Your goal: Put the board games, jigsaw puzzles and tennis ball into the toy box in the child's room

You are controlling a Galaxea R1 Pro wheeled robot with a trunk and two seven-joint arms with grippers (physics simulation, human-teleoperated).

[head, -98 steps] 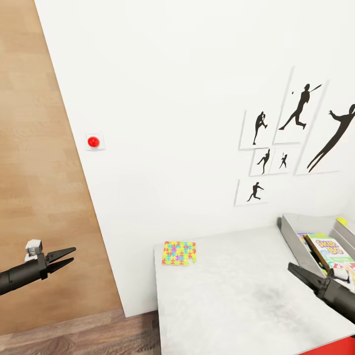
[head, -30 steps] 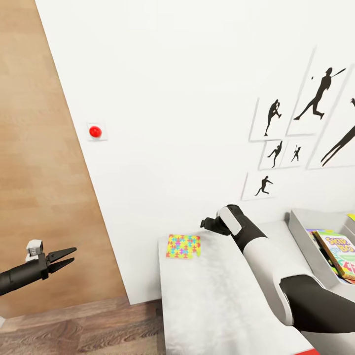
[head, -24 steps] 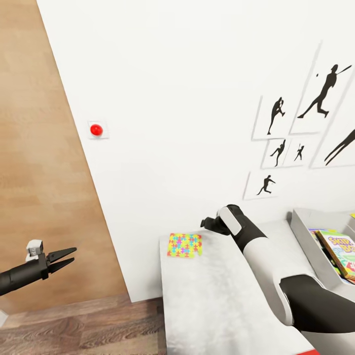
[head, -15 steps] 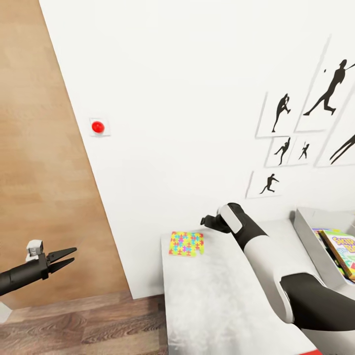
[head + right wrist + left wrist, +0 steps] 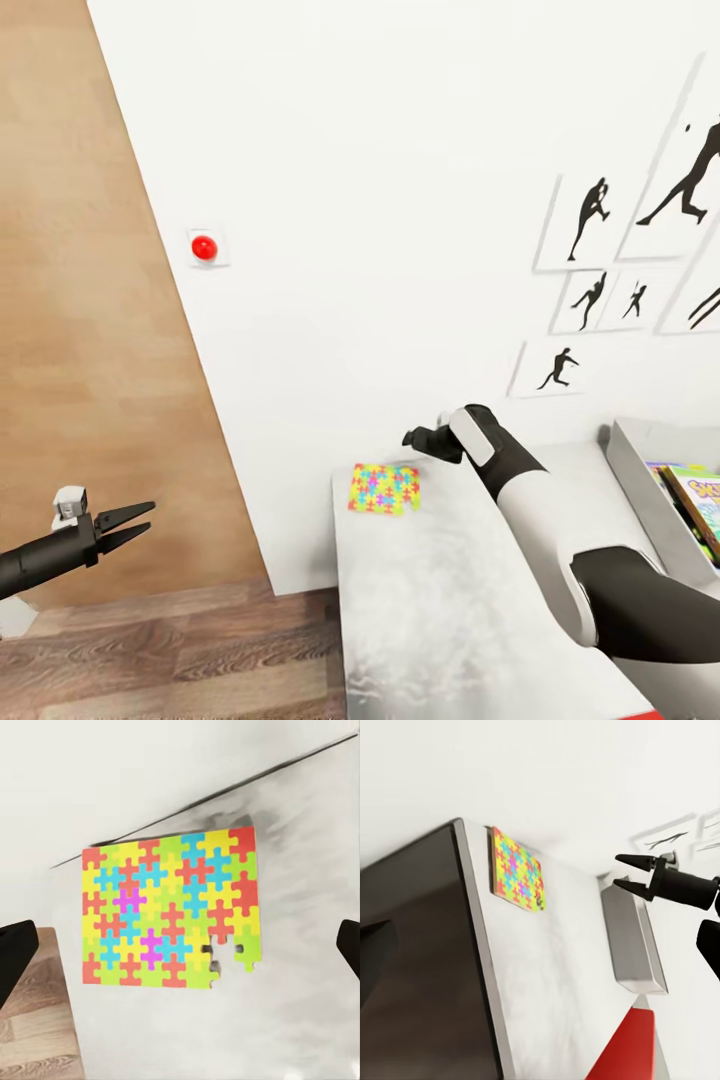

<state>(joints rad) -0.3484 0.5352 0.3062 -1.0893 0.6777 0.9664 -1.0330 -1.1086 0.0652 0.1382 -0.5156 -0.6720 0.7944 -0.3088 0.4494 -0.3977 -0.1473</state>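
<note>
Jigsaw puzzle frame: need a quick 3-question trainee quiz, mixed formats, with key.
1. Multiple choice: the jigsaw puzzle lies A) in the toy box, B) on the table near its corner by the wall, C) on the floor.
2. Fill in: the right hand hovers by the puzzle with its fingers ___.
3. True or false: the left hand is open and holds nothing.
Key: 1 B; 2 open; 3 true.

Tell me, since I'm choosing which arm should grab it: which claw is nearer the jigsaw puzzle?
The right claw: it hovers open just above the jigsaw puzzle at the table's far corner. The left claw hangs open off the table, over the floor.
</note>
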